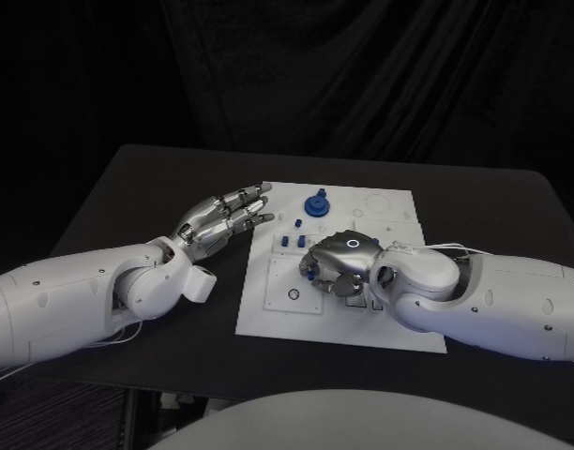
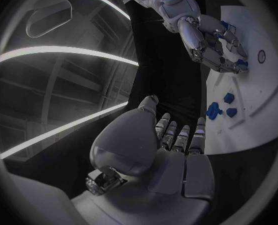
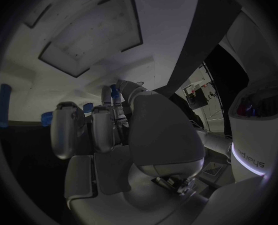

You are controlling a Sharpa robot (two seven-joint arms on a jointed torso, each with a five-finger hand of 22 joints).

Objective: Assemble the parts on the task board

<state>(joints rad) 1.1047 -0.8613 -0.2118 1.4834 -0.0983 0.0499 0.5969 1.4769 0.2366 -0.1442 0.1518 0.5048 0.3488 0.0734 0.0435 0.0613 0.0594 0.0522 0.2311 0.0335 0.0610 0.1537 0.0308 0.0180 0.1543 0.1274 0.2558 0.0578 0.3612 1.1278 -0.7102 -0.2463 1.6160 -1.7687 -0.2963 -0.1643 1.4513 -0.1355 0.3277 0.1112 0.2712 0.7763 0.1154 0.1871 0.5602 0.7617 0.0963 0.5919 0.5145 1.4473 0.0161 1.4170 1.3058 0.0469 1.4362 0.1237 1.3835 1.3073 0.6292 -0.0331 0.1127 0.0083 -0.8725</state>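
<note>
**Right hand working parts at board centre**

Task board (image 1: 369, 211) lies mid-table. A low, round blue part (image 1: 317, 203) lies near its far edge; small blue parts (image 1: 293, 242) sit near its left edge. Right hand (image 1: 339, 262) is curled down over the board centre, fingers part open at a blue part (image 1: 311, 274). Left hand (image 1: 222, 221) hovers beside the board's left edge, fingers extended, holding nothing.

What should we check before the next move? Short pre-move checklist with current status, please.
1. Right hand over the task board: ok.
2. Right hand holding a blue part: cannot tell, fingers curl round blue pieces.
3. Left hand free, fingers apart, at the board's left edge: ok.
4. Low, round blue part lying at the board's far end, apart from both hands: ok.
5. Small blue parts beside the right hand, untouched: ok.
</note>
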